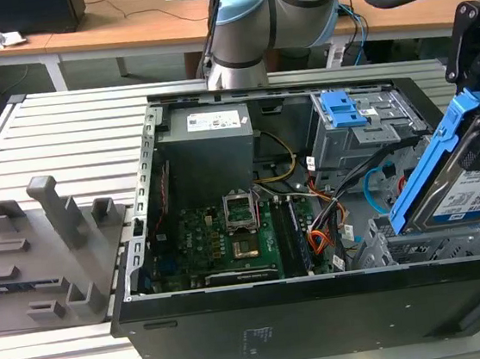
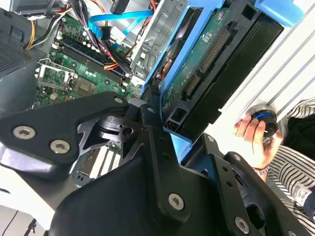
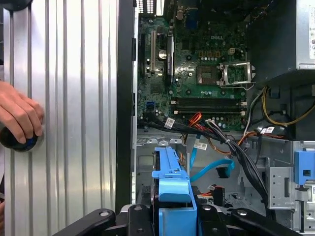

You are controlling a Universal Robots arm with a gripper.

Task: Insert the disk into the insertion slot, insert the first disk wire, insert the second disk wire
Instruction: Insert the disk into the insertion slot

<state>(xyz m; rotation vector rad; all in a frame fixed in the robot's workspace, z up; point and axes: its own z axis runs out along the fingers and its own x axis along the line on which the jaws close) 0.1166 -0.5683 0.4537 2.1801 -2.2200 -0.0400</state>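
Gripping the disk (image 1: 471, 192) by its bright blue caddy, the gripper (image 3: 174, 219) has its black fingers pressed against the caddy's two sides, as seen in the first wrist view. The drive hangs steeply tilted at the exterior view's right end of an open black computer case (image 1: 324, 308). Its lower end sits just at the insertion slot (image 1: 421, 250), a low perforated silver cage; whether the two touch cannot be told. The drive is not yet lying flat in the cage.

Inside the case, the first disk wire (image 1: 318, 242) curls beside the green motherboard (image 1: 220, 234). The second disk wire (image 1: 372, 183) loops between the disk and a taller grey cage (image 1: 347, 132) with a blue clip.

The case rests on a ribbed aluminium table (image 1: 61, 130). A grey fixture plate (image 1: 40, 254) with upright blocks lies at the exterior view's left, just beside the case. Wooden desks (image 1: 118, 24) stand behind the table. A person's hand (image 3: 19, 115) rests on a dark round knob (image 2: 263, 123) on the ribbed surface, close to the case, and a striped sleeve (image 2: 290, 172) shows in the second wrist view.
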